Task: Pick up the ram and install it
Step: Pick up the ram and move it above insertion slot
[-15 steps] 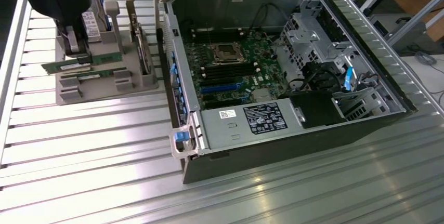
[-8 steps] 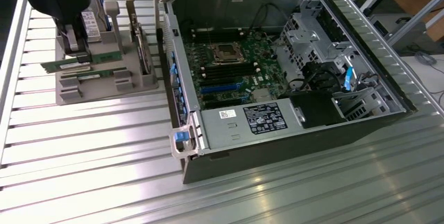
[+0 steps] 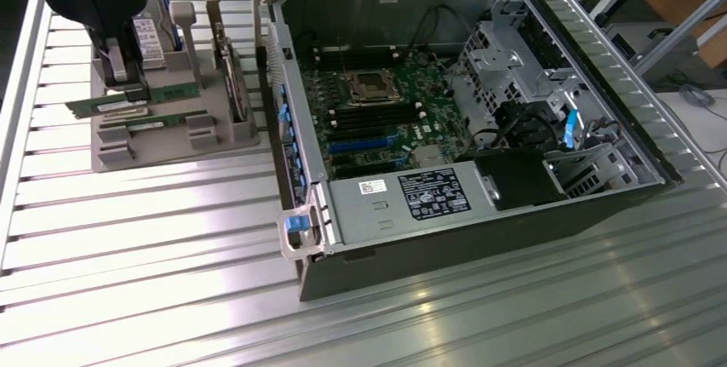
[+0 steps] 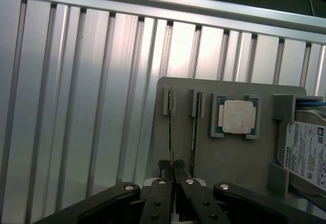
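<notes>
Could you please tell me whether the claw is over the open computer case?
No, the claw sits at the grey holder beside the case, closed on a ram.

holder (image 3: 114,158): on the desk (image 3: 148,239), at the exterior view's left of the computer case (image 3: 455,248)
ram (image 4: 170,127): above the holder slots, between the pincer (image 4: 170,169) tips
CPU chip (image 4: 237,116): on the holder

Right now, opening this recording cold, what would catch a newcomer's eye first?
The open computer case dominates the middle of the exterior view, its green motherboard exposed. At that view's left, the arm's hand is down over the grey holder, closed on the ram lifted out of its slot, with the square CPU chip seated in the same holder.
</notes>
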